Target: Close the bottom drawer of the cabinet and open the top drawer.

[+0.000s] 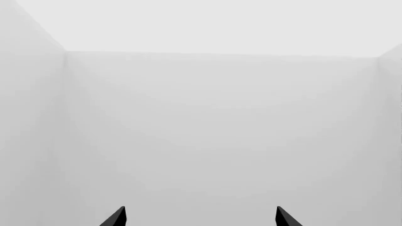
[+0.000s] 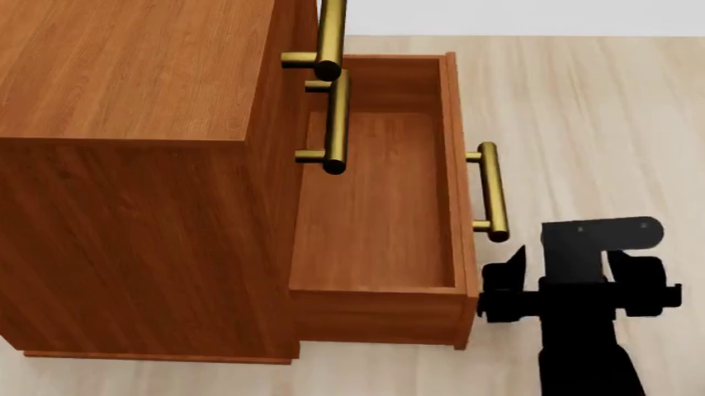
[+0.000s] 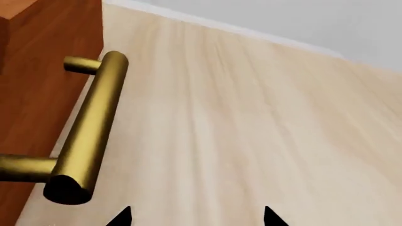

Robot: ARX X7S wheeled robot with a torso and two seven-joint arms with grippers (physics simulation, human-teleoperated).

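In the head view the cabinet (image 2: 132,165) fills the left half of the frame, its flat top at upper left. The bottom drawer (image 2: 375,214) stands pulled far out toward the centre of the frame, its inside bare, and its brass handle (image 2: 488,191) runs along the drawer front right of centre. The top drawer's handle (image 2: 328,33) shows at the upper edge of the frame and the middle drawer's handle (image 2: 336,124) just below it, both close against the cabinet front, so those two drawers look shut.

The right gripper (image 2: 579,285) sits at lower right, just beside the outer corner of the open drawer's front, below the near end of its handle and apart from it. In the right wrist view the same handle (image 3: 88,127) lies at the left of the frame, with the two dark fingertips (image 3: 120,217) at the bottom edge set apart; the jaws are spread and hold nothing, and the bar lies off to one side, not between them.

The left gripper (image 1: 199,217) faces a plain white wall (image 1: 213,132), jaws wide, nothing held.
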